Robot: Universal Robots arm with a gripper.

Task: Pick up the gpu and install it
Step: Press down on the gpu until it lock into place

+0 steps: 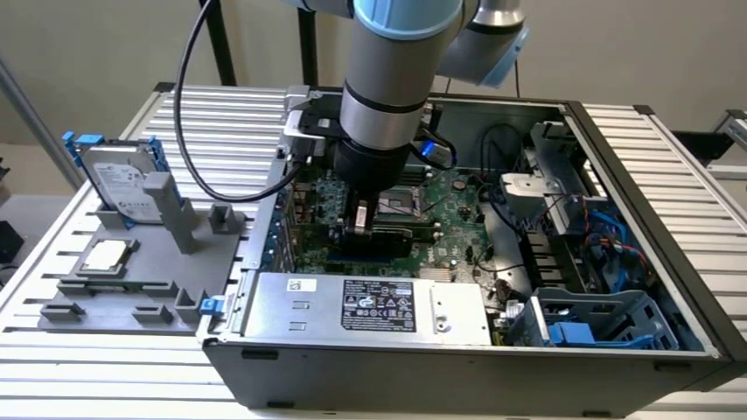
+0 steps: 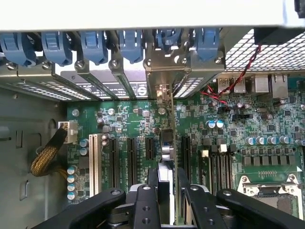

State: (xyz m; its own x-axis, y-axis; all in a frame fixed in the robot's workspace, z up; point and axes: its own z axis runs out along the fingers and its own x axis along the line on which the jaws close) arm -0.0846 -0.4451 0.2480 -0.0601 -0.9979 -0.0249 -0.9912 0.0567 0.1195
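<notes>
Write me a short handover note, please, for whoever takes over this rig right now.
Gripper: shut on the gpu, inside the open computer case.
Gpu: held edge-on and upright over the motherboard, in line with the expansion slots; its metal bracket end reaches the rear slot openings under the blue latches.
Done: gpu picked up and brought into the case.
Left: whether it is fully seated cannot be told; release remains.
Hard drive and small silver chip sit on the grey holder outside.

A silver hard drive [image 1: 121,182] and small square chip [image 1: 105,255] sat on a grey holder [image 1: 140,289], well apart from the gripper.
</notes>
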